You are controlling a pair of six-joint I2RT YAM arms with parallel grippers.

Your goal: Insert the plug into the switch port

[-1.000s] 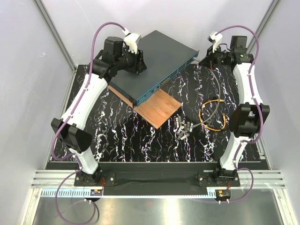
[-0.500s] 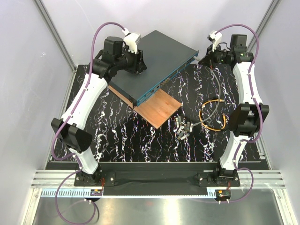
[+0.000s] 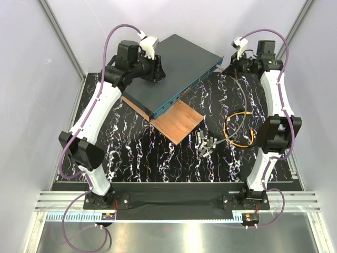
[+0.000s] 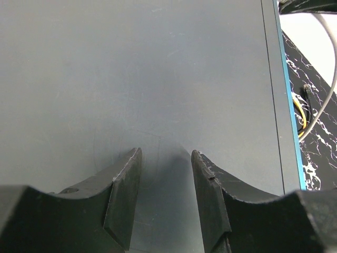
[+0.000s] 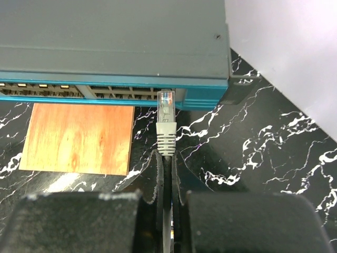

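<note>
Teal edges the front face (image 5: 202, 97) of the dark grey switch (image 5: 113, 37). The plug (image 5: 166, 108), clear-tipped with a grey boot, points straight at the switch port (image 5: 177, 93) near that face's right end. Its tip is at the port's mouth, and I cannot tell whether it has entered. My right fingers (image 5: 158, 174) are clenched on the plug's cable just behind the boot. My left fingers (image 4: 125, 192) are spread apart, grasping nothing, over the switch's flat top. A wooden board (image 5: 79, 138) lies under the switch on the bench (image 5: 253, 147).
</note>
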